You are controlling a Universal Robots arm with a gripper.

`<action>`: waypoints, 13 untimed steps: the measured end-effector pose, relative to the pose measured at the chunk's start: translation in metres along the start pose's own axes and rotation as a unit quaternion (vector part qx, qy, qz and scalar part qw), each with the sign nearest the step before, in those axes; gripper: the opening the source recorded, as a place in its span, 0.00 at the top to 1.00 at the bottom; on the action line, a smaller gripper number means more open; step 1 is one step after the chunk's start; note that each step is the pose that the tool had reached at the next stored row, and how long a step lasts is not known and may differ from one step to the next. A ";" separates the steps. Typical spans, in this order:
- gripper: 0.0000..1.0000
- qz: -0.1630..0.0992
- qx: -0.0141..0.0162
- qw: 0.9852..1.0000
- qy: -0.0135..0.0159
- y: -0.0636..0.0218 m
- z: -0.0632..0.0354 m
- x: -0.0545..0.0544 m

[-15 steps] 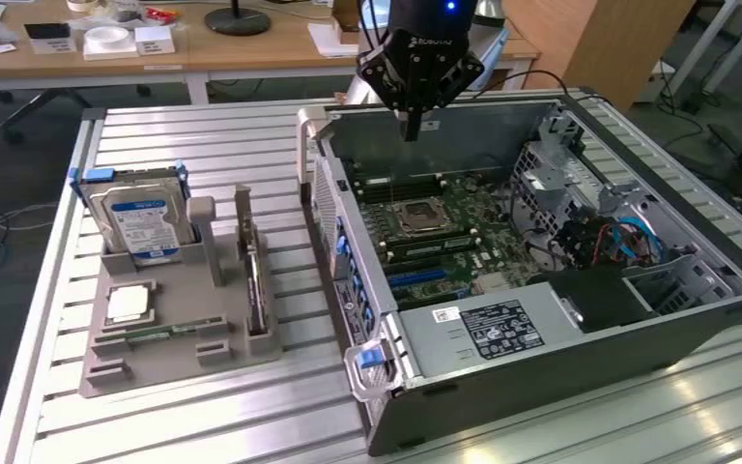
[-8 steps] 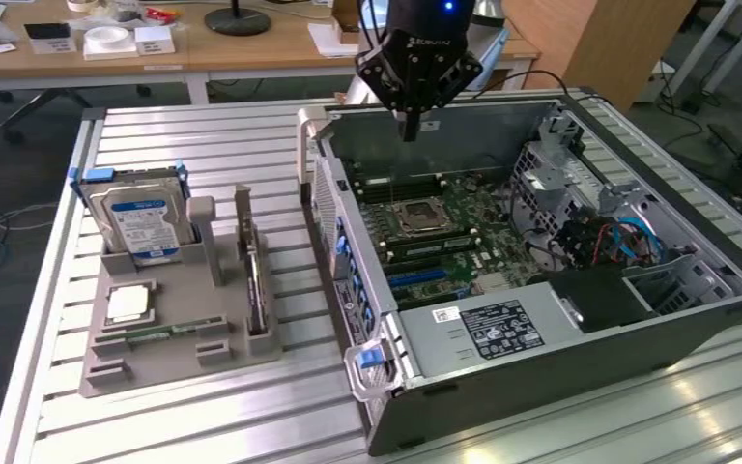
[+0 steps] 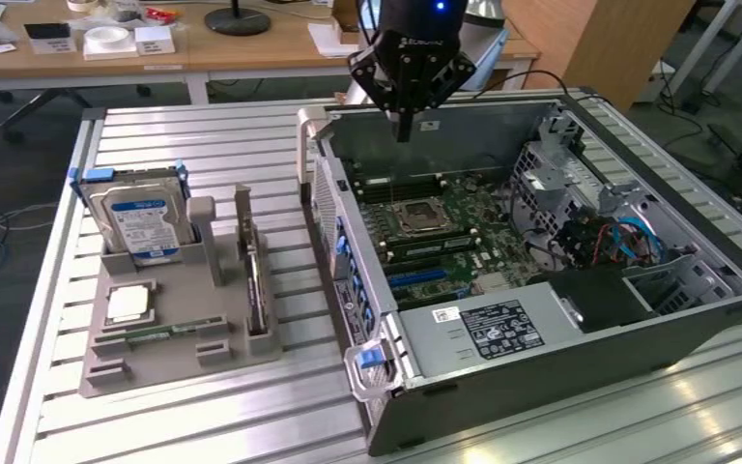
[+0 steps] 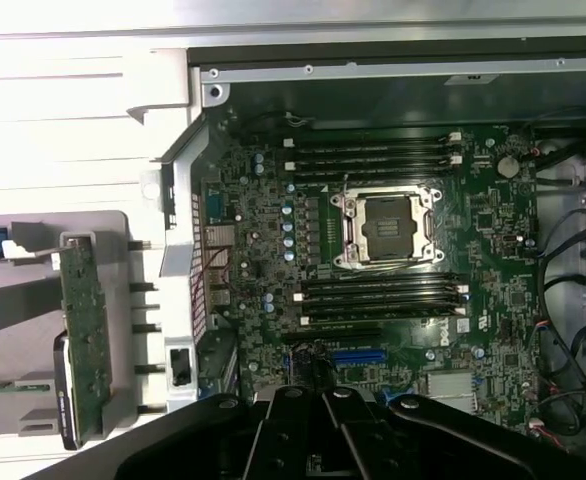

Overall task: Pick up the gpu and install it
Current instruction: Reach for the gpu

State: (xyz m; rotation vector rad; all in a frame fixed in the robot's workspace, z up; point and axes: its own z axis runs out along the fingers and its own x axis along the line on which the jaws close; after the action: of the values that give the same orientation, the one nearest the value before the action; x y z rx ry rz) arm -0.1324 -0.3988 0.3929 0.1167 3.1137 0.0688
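The gpu (image 3: 254, 280) stands on edge in a slot of the grey holder (image 3: 178, 300), on the exterior view's left; its dark thin edge faces up. In the wrist view the gpu (image 4: 83, 330) shows its greenish-brown circuit-board side between the holder's uprights. My gripper (image 3: 404, 128) hangs shut and holding nothing above the far wall of the open computer case (image 3: 680, 242), well apart from the gpu. Seen from the wrist, the gripper (image 4: 323, 410) is over the motherboard (image 4: 273, 250), close to a blue expansion slot (image 4: 358, 355).
The holder also carries a silver hard drive (image 3: 142, 220) with a blue-white label, a processor (image 3: 128, 303) and a memory stick (image 3: 152, 333). Inside the case are the processor socket (image 3: 419, 215), cables (image 3: 603, 237) and a drive cage. A desk with clutter stands behind the slatted table (image 3: 190, 126).
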 end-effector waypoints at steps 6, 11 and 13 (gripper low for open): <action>0.89 0.000 0.000 1.000 0.000 -0.0008 0.0002 0.011; 0.89 0.000 0.000 1.000 0.000 -0.0014 0.0004 0.018; 0.89 0.000 0.000 1.000 0.000 -0.0017 0.0004 0.022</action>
State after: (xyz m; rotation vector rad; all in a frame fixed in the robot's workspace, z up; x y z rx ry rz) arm -0.1544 -0.3989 0.3919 0.1178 3.1136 0.0688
